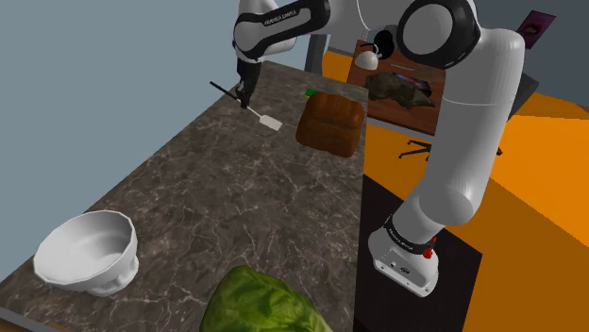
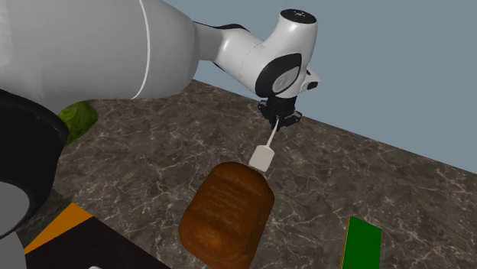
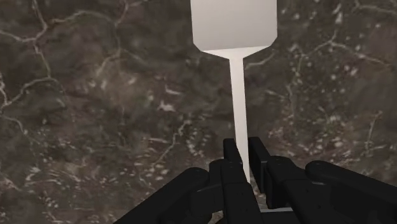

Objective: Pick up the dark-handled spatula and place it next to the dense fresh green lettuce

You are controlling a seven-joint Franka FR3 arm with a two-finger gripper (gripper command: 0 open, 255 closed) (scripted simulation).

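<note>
Wrist view: gripper (image 3: 243, 149) fingers closed on the pale shaft of the spatula (image 3: 236, 76), which is clasped between the pads. Its flat white blade points straight away from the fingertips over the dark veined counter (image 3: 95, 95).

Shoulder view: gripper (image 1: 244, 92) hangs near the counter's (image 1: 236, 198) far end. The spatula's (image 1: 264, 118) dark handle sticks out behind the fingers and the blade slopes down ahead of them. Blade looks just clear of the stone, though contact cannot be ruled out from this angle.

Second exterior view: same grip, gripper (image 2: 280, 118) above, spatula (image 2: 264, 153) dangling below it.

Nearest neighbour: brown loaf (image 1: 330, 123) (image 2: 228, 214), just past the blade tip, apart from it. Green slab (image 2: 361, 244) lies further off, beyond the loaf.

Well away from the gripper, at the counter's opposite end: white bowl (image 1: 87, 253) and, beside it, the green lettuce (image 1: 260, 304) (image 2: 76, 118).
</note>
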